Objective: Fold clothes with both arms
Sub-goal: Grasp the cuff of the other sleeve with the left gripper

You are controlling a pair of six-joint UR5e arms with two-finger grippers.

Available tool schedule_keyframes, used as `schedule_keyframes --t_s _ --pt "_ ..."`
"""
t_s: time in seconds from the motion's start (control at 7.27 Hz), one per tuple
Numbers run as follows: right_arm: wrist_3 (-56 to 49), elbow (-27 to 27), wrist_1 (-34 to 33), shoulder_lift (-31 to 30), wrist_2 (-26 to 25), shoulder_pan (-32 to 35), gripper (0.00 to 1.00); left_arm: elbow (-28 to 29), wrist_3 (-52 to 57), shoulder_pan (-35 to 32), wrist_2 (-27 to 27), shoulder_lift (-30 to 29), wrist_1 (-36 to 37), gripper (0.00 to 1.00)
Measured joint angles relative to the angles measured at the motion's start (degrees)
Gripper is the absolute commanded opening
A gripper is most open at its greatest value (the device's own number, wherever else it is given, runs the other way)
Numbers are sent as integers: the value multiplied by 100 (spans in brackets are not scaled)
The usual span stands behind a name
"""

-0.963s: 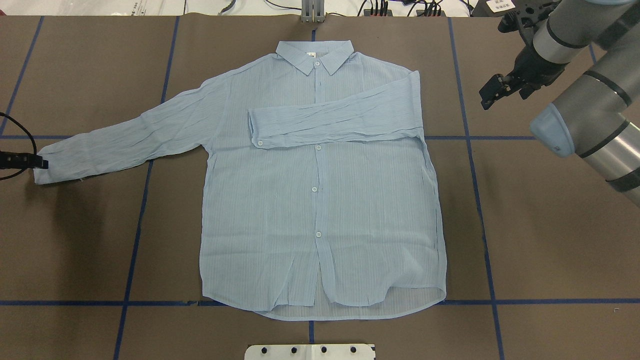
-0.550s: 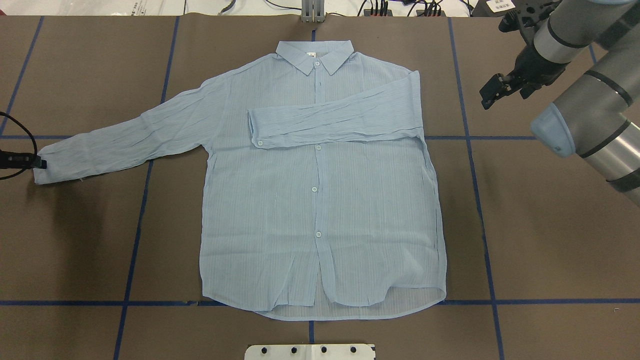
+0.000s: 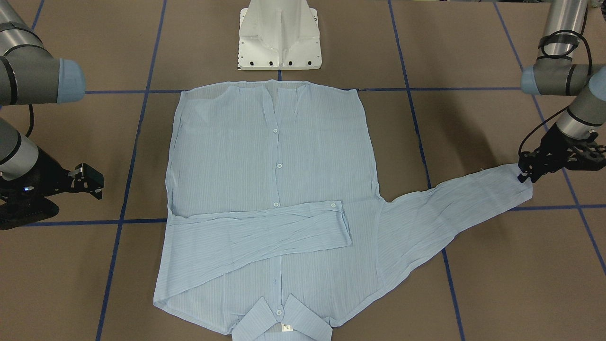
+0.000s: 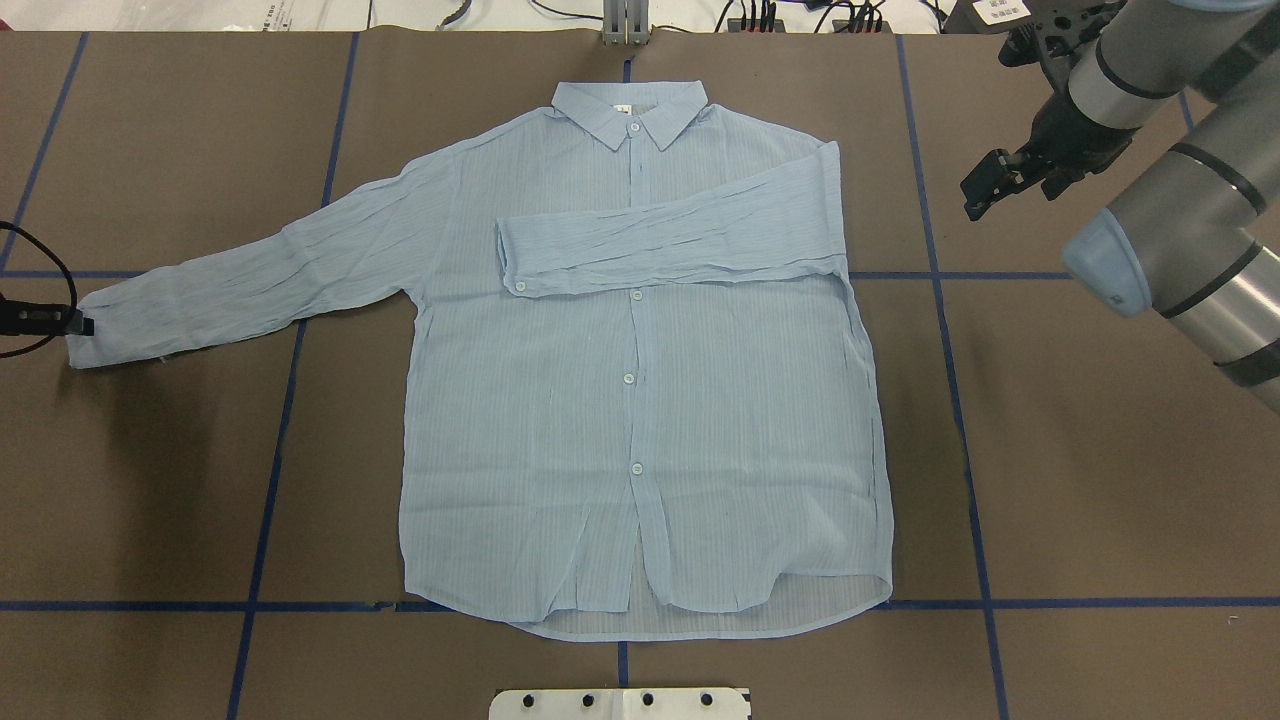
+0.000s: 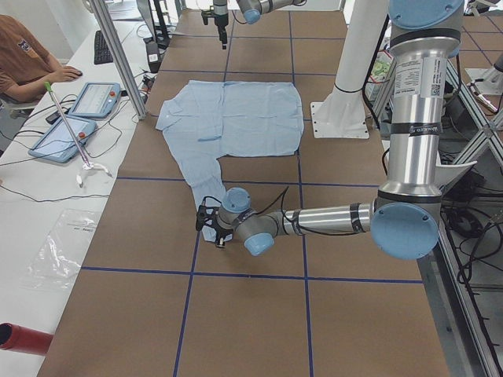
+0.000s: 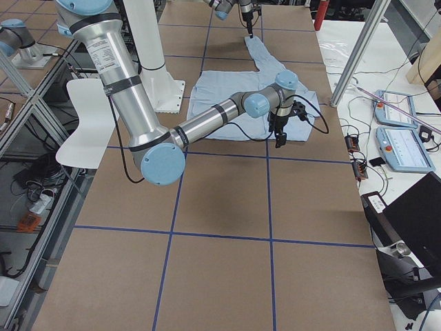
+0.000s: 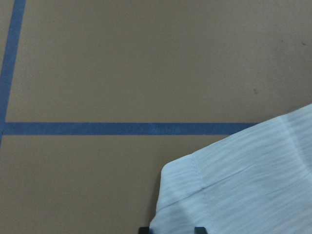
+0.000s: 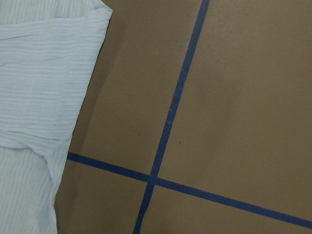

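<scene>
On the brown table (image 4: 1100,480), crossed by blue tape lines (image 4: 1000,604), we find the shirt (image 4: 640,420) lying flat with its buttoned front up. Reading the overhead view as our clock dial, the collar (image 4: 630,108) points to 12 o'clock and the hem to 6.

The folded sleeve (image 4: 680,240), from the 3 o'clock shoulder, lies across the chest. Its end sits just past the button row toward 9. The outstretched sleeve (image 4: 270,275) runs flat over the table toward 9 o'clock, dipping a little toward 8.

The left gripper (image 3: 525,173) sits at the cuff (image 7: 234,190) of the outstretched sleeve and touches it. In the left wrist view the cuff's corner lies between two dark fingertips (image 7: 199,229) at the bottom edge. That claw is not clenched on the cloth but straddles it.

The right gripper (image 4: 1003,178) hangs at about 2 o'clock, apart from the shirt, released and carrying nothing.

The white pedestal (image 3: 279,38) stands at 6 o'clock, near the hem. In the left side view a person (image 5: 23,55) sits at a bench beyond the collar end.
</scene>
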Motion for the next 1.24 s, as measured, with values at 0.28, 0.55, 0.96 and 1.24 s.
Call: schedule_keyframes --t_s 0.28,0.55,0.96,1.24 --pt "-1 0 4 -16 -8 0 100 -1 -1 0 3 -5 0 22" --pt "10 0 5 -20 -11 0 100 -1 -9 0 -2 -6 0 5" --pt "5 0 7 -23 -15 0 100 -57 -30 -1 -22 -1 -4 0" --pt "-4 2 7 -64 -5 13 100 -481 -34 -19 -80 4 347 0"
